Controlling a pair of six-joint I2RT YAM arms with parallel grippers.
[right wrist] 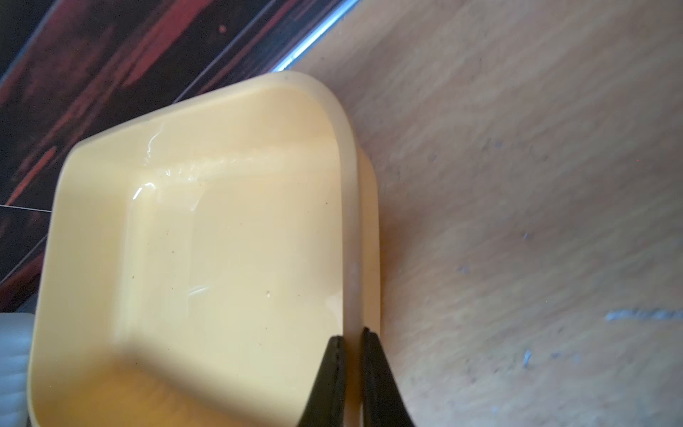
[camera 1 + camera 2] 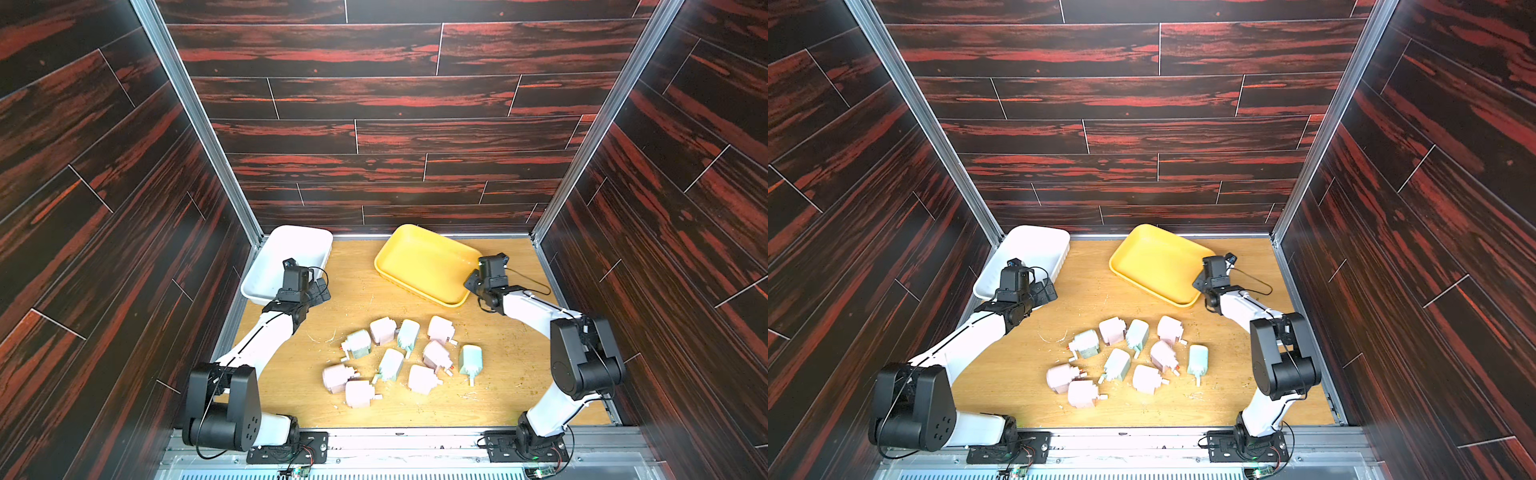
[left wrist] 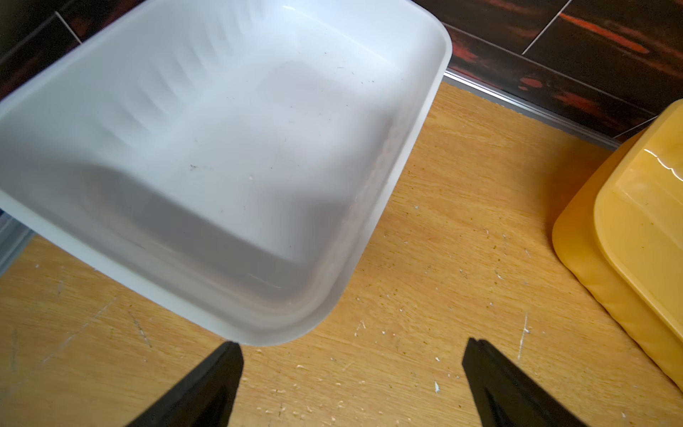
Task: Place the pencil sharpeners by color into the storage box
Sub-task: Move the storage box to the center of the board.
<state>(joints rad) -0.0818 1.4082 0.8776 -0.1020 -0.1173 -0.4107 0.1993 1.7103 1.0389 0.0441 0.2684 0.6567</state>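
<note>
Sorting has not begun, judging by how things lie: all ten small boxy plastic pencil sharpeners (image 2: pixel 395 357), six pale pink and four pale mint green, each with a short white crank stub, lie in a loose cluster on the scratched wooden table (image 2: pixel 511 374), well behind both sets of jaws and nearer the arm bases.

The shallow white plastic storage tray (image 3: pixel 406 162) holds nothing. The left gripper (image 3: pixel 351 355) hovers just off its near corner with jaws spread wide and nothing between them; the tray corner sits just ahead of one fingertip, and I cannot tell whether it touches.

The shallow yellow plastic storage tray (image 1: pixel 349 185) also holds nothing. In the right wrist view, the right gripper (image 1: pixel 353 338) is clenched on this tray's rim, one finger inside the wall and one outside, with the rim running straight ahead from between the fingertips. In both top views the yellow tray sits skewed on the table.

As a judgement, the arm appears to be repositioning the yellow tray before any picking. Every sharpener remains to be placed, pink in one tray and green in the other.
</note>
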